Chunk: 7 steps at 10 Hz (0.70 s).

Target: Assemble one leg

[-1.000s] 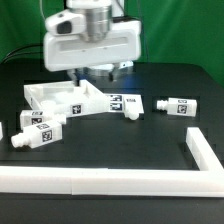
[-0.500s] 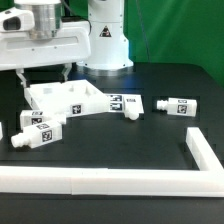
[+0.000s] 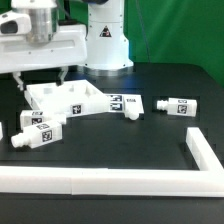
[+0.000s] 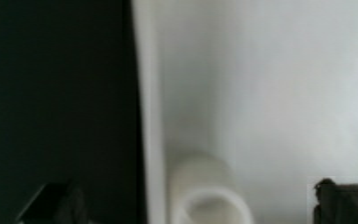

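Observation:
Several white legs with square tags lie on the black table: one (image 3: 126,105) rests against the flat white tabletop (image 3: 70,98), one (image 3: 178,107) lies at the exterior view's right, and one (image 3: 38,134) at its left front. My gripper (image 3: 42,80) hangs open and empty over the tabletop's left corner, touching nothing. In the wrist view the gripper (image 4: 194,205) is open, with its dark fingertips (image 4: 48,205) wide apart. Between them lies the tabletop's edge (image 4: 265,90) with a round feature (image 4: 202,200), blurred. No leg shows in the wrist view.
A long white border rail (image 3: 100,181) runs along the front and turns back at the exterior view's right (image 3: 204,155). The arm's white base (image 3: 106,40) stands behind the tabletop. Another tagged leg (image 3: 30,119) and a white piece (image 3: 3,130) lie at the far left.
My gripper has moved toward the exterior view's left, from above the tabletop's right side to above its left corner. It stayed open. The parts on the table have not moved.

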Tool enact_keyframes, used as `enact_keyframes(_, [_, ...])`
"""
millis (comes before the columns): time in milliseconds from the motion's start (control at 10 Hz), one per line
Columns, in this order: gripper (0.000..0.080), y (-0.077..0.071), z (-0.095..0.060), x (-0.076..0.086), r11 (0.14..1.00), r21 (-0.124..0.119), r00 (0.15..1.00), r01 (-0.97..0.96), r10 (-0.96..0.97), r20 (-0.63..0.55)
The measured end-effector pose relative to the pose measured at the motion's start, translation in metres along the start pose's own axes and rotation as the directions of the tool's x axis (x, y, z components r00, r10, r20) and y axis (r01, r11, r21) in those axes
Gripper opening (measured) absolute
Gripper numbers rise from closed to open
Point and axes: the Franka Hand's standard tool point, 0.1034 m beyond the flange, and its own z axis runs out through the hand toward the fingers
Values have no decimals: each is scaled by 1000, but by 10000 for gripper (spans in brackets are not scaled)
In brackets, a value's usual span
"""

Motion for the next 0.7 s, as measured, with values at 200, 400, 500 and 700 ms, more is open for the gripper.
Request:
enact_keyframes(200, [648, 16, 24, -14, 1000, 4, 999, -6, 6, 37])
enact_keyframes(400, [648, 12, 31, -21, 1000, 14, 999, -16, 16, 51])
enact_keyframes(500, [648, 12, 31, -21, 1000, 13, 999, -14, 14, 50])
enact_keyframes(700, [392, 12, 31, -21, 1000, 14, 999, -14, 14, 51])
